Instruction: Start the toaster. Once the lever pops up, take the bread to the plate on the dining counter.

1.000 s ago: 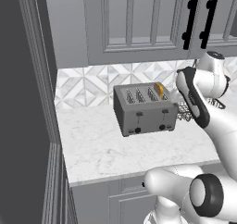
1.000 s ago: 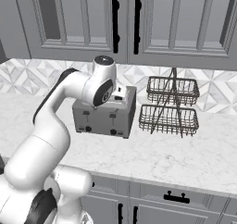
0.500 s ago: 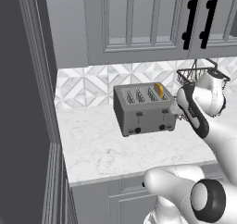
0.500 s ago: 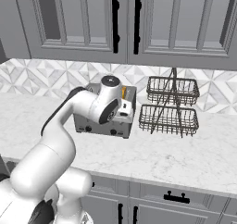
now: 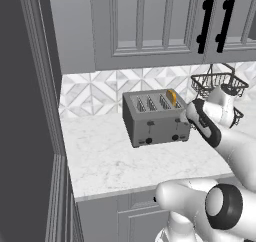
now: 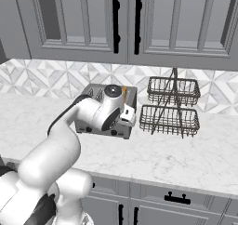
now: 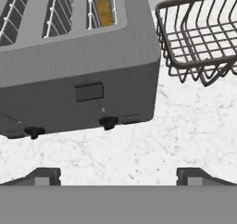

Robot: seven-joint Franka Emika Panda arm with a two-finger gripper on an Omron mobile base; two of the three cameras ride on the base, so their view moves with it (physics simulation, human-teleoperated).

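Observation:
The grey four-slot toaster (image 5: 155, 120) stands on the marble worktop against the tiled wall. The bread (image 5: 171, 97) sits in its rightmost slot, its tan top showing (image 7: 102, 5). My gripper (image 7: 119, 176) is open and empty. It hovers low in front of the toaster's right front, aimed at the front face. There the dark slide lever (image 7: 89, 92) sits above a dark knob (image 7: 109, 122). A second knob (image 7: 34, 132) shows further left. The plate and the dining counter are out of view.
A two-tier dark wire basket (image 6: 169, 109) stands just right of the toaster, its rim close to the hand (image 7: 203, 38). Grey wall cabinets (image 6: 125, 24) hang above. A tall dark panel (image 5: 25, 111) bounds the worktop on the left.
The hand has come down from beside the toaster's top right end to a spot in front of its right front face. The gripper stays open. The toaster and bread have not moved.

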